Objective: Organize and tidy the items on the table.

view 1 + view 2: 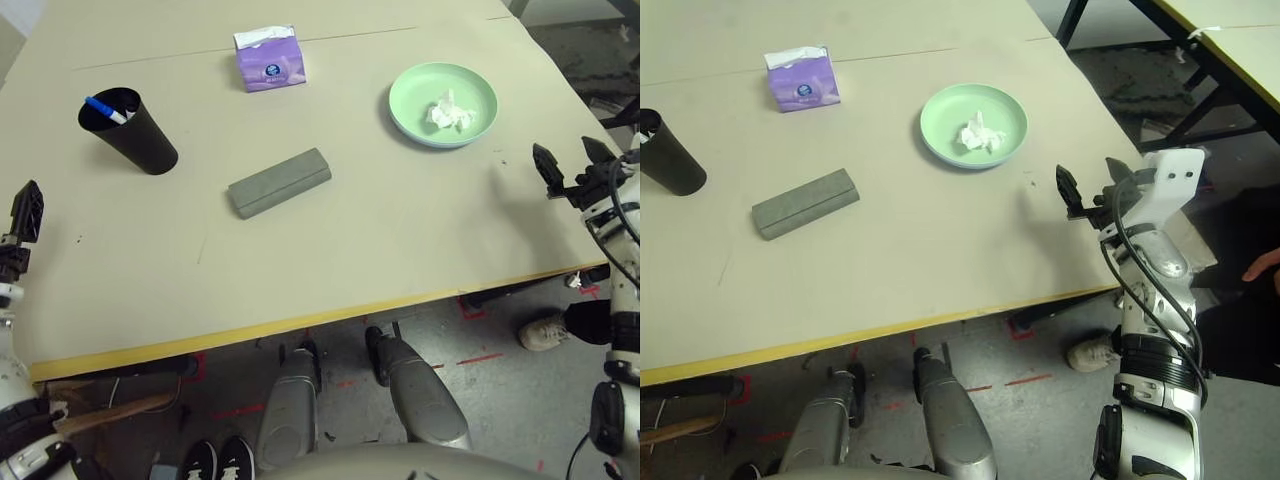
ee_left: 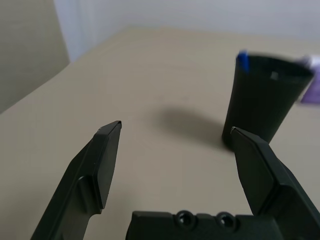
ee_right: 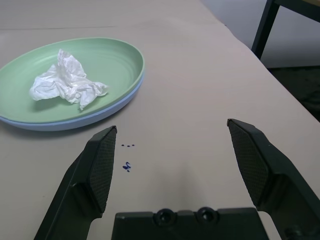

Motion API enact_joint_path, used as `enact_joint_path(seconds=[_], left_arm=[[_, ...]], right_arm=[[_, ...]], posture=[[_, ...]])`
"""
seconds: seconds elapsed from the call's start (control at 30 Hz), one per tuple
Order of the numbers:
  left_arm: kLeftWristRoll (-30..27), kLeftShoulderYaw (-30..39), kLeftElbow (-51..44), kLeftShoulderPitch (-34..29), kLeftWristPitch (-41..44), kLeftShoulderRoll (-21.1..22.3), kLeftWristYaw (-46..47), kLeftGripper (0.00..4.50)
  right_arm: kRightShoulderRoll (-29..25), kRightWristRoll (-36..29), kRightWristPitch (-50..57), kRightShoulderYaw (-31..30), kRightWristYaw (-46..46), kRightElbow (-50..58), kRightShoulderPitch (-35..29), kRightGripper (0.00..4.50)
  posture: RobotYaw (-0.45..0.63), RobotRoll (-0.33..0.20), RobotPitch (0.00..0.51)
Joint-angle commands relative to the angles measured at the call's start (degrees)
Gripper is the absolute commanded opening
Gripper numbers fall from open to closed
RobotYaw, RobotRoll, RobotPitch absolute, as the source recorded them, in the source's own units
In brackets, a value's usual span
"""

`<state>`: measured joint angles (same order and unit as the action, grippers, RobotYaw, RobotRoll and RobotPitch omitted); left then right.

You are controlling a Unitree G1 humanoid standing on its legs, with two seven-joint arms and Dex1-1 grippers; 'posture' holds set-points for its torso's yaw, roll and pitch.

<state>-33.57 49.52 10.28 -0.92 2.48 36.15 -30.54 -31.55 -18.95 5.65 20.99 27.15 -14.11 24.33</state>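
Note:
On the beige table (image 1: 350,260) a grey glasses case (image 1: 279,182) lies near the middle. At the back left a black cup (image 1: 130,132) stands with a blue-capped marker (image 1: 105,110) inside. The purple tissue box (image 1: 270,60) sits at the back centre. A green plate (image 1: 410,95) rests on a pale blue plate (image 3: 60,124) at the back right, holding a crumpled white tissue (image 1: 450,113). My left gripper (image 2: 175,132) hovers open at the table's left edge, pointed toward the cup. Over the right edge my right gripper (image 1: 565,155) is open and empty, just short of the plates.
The table's yellow front edge (image 1: 300,325) runs below the case. Shoes (image 1: 545,330) stand on the floor beyond the right corner. Another table (image 1: 1230,40) stands to the far right, and a person's hand (image 1: 1265,265) shows at the right border.

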Motion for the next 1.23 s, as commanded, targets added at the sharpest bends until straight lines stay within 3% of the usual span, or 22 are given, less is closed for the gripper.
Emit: enact_joint_path(seconds=[0.03, 0.53, 0.7, 1.03, 1.23], left_arm=[[3.4, -2.2, -0.2, -1.8, -1.0, 1.4, 0.2, 4.46], [3.3, -4.4, 0.9, 1.5, 1.5, 4.8, 0.0, 4.46], [2.7, -3.7, 0.2, 1.8, 2.4, 5.6, 0.4, 4.46], [0.9, 2.9, -3.9, -4.8, 4.3, 7.4, 0.4, 4.46], [0.2, 4.9, -7.1, -7.8, 4.5, 6.0, 1.1, 4.46]], right_arm=[[-0.2, 0.7, -0.3, -0.7, 0.0, -0.2, -0.5, 4.50], [0.0, 1.0, 2.4, -0.7, -1.4, 10.3, -5.8, 4.50], [2.2, -2.3, 4.0, -1.8, 0.8, 15.6, -8.2, 4.50], [6.1, -4.8, 5.1, -4.4, 3.0, 17.1, -9.7, 4.50], [6.3, -5.6, 5.3, -4.3, 3.6, 17.3, -10.3, 4.50]], posture=[[-0.17, 0.000, 0.315], [-0.20, 0.000, 0.328], [-0.16, 0.000, 0.339], [-0.05, 0.000, 0.377], [-0.04, 0.000, 0.370]])
